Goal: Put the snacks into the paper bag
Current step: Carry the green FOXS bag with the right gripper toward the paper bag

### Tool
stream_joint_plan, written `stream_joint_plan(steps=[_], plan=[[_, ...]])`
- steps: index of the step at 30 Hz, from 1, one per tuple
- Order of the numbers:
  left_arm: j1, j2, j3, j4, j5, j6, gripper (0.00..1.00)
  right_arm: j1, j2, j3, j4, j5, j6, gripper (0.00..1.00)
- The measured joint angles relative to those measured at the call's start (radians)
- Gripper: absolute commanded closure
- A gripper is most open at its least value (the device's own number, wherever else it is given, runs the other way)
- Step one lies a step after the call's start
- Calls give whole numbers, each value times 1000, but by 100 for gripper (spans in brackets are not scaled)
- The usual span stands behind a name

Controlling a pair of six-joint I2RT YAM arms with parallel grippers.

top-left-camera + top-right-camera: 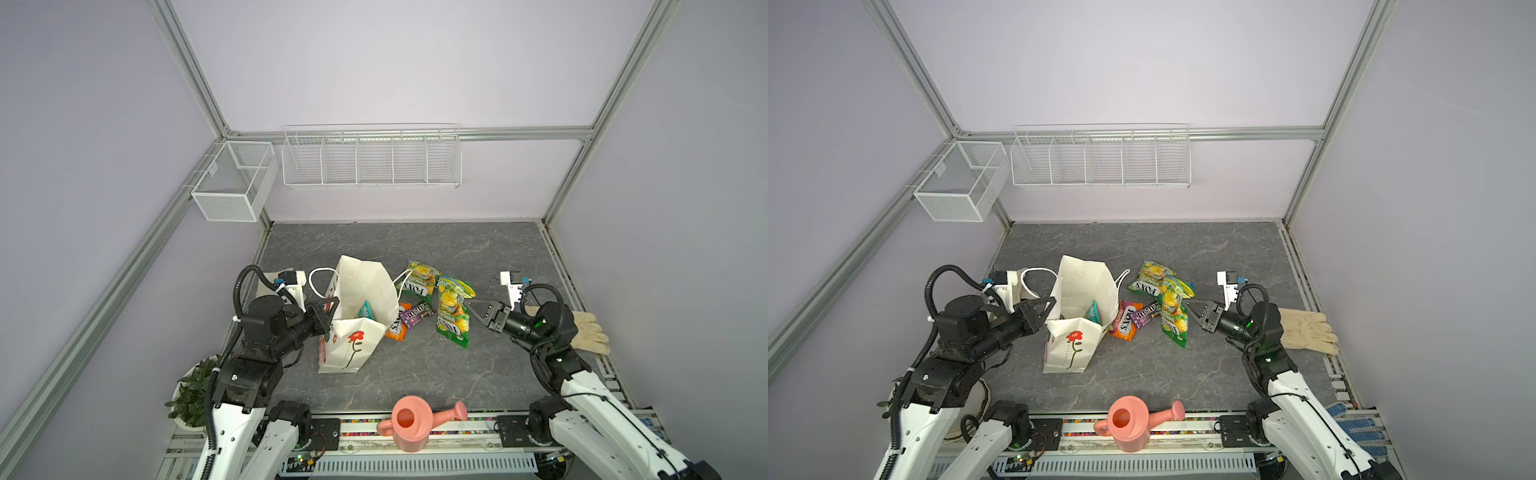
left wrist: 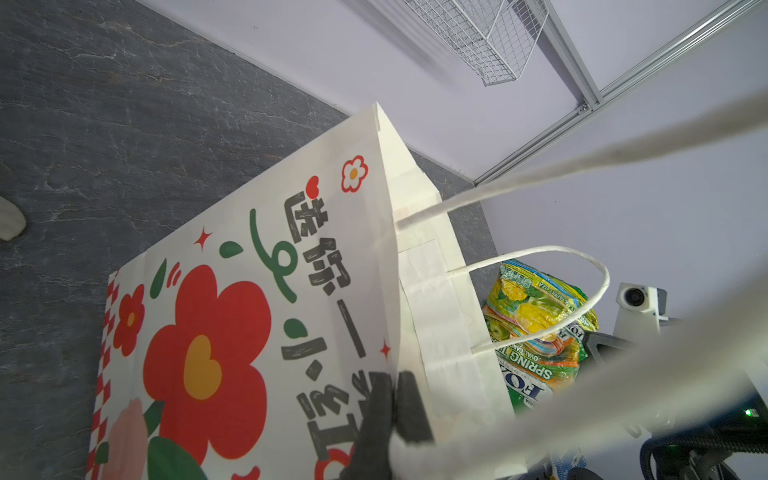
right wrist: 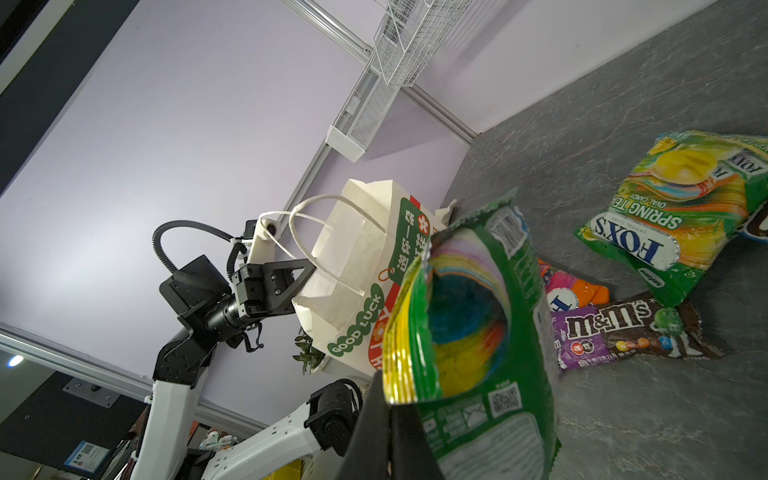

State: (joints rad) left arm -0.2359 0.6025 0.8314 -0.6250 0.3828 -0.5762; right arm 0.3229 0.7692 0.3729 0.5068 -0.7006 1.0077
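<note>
Grey veined tabletop (image 1: 415, 374), lilac walls, aluminium frame. Far left of paper bag (image 1: 353, 345): potted plant (image 1: 193, 390), partly hidden behind arm. Left gripper (image 1: 331, 309) clamped on bag's left rim. Inside bag: teal pack (image 1: 367, 311); rest of interior unseen. Just right of bag: orange FOX'S packet (image 1: 397, 328), half hidden by bag; purple M&M's pack (image 1: 415, 316); green-yellow FOX'S packet (image 1: 417, 280). Further right: right gripper (image 1: 468, 302) pinching second green-yellow FOX'S packet (image 1: 453, 320). Farthest right: beige gloves (image 1: 588, 332).
</note>
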Motion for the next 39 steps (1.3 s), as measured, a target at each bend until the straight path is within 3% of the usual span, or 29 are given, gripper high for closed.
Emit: stream_joint_plan(steps=[23,39], plan=[[0,-2,-6,7,0,0,100,83,208,40,361,-13,128,94],[0,-4,-12,14,0,0,100,154,306,135,483,-27,160,94]])
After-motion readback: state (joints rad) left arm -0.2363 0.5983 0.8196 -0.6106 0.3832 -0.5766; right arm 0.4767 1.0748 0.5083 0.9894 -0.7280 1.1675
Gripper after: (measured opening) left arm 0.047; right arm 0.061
